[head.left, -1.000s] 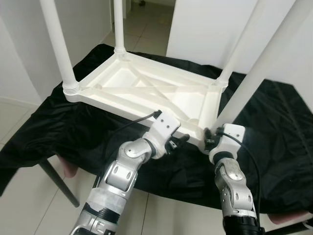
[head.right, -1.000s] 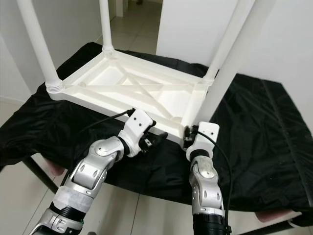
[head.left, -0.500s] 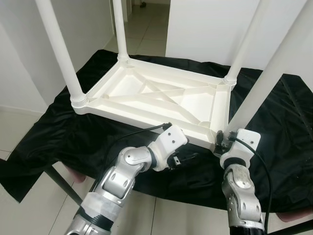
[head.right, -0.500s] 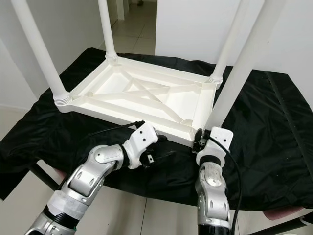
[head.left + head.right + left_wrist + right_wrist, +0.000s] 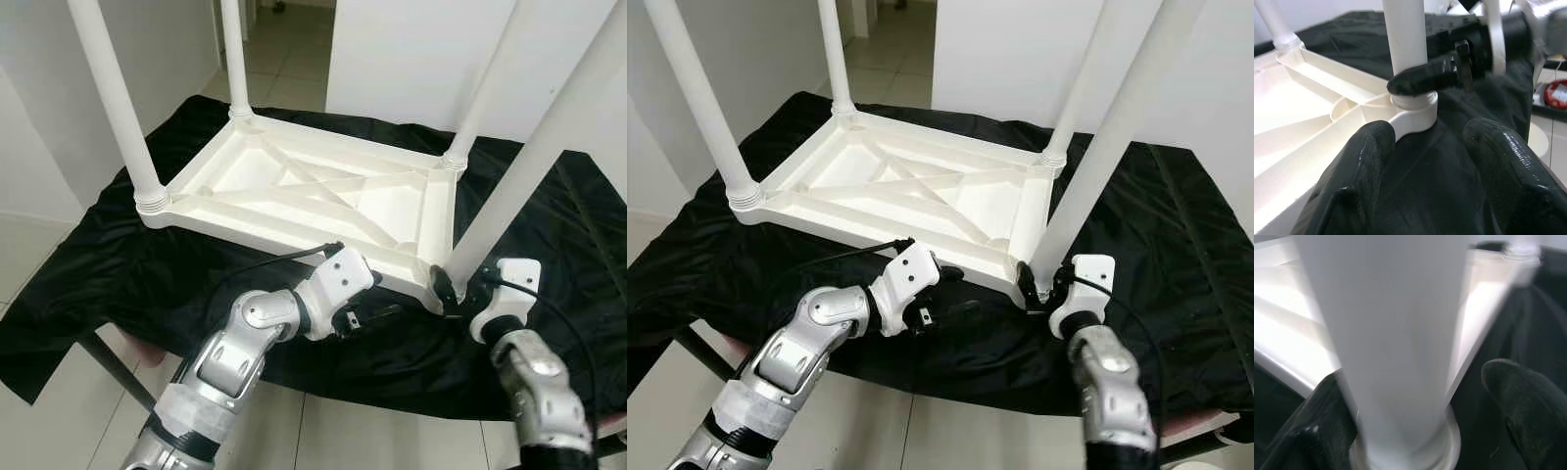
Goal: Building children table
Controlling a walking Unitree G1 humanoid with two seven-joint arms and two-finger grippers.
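While the white children's table (image 5: 323,191) lies upside down on the black cloth (image 5: 118,255) over a work surface, all four legs stand in its corner sockets, so the build looks nearly done; what seems left is seating or tightening the leg (image 5: 529,157) at the near right corner, then turning the table upright. The right gripper (image 5: 1038,284) is at the base of that leg, its fingers (image 5: 1518,396) spread on either side of the tube and, in the right wrist view, one visibly apart from it, so I judge it loose rather than clamped. The left gripper (image 5: 377,313) hovers just below the table's near edge over the cloth, fingers (image 5: 1366,161) spread and holding nothing, aimed at the same socket. Compared with half a second ago, the right forearm has swung outward to the right while its fingertips stayed at the leg's collar, which suggests a twist of the leg; the left gripper has also shifted and turned.
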